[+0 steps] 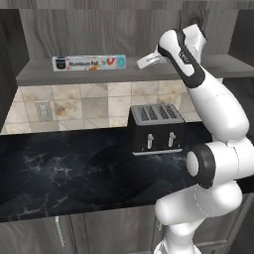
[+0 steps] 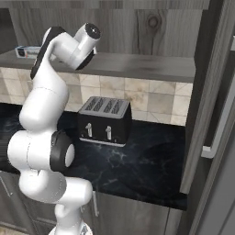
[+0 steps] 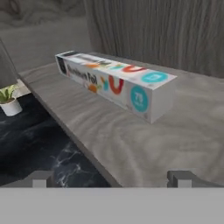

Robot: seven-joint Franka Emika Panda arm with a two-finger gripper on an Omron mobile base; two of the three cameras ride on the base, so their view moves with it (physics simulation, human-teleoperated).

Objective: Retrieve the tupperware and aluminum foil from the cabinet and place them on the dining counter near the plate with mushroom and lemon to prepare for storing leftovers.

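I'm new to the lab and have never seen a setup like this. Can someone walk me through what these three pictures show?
It is a simulated kitchen with a white robot arm on a driving base. Two pictures come from cameras on that base, behind the arm to its left and right. The third comes from a camera on the hand, looking along the gripper, whose two dark fingertips stand wide apart with nothing held.

The arm reaches up to the grey shelf of the open cabinet. On the shelf lies the aluminum foil, a long narrow carton, just ahead of the gripper and untouched. Below, a black toaster stands on a black marble-veined counter backed by beige tiles. The hand view also catches a small potted plant on that counter.
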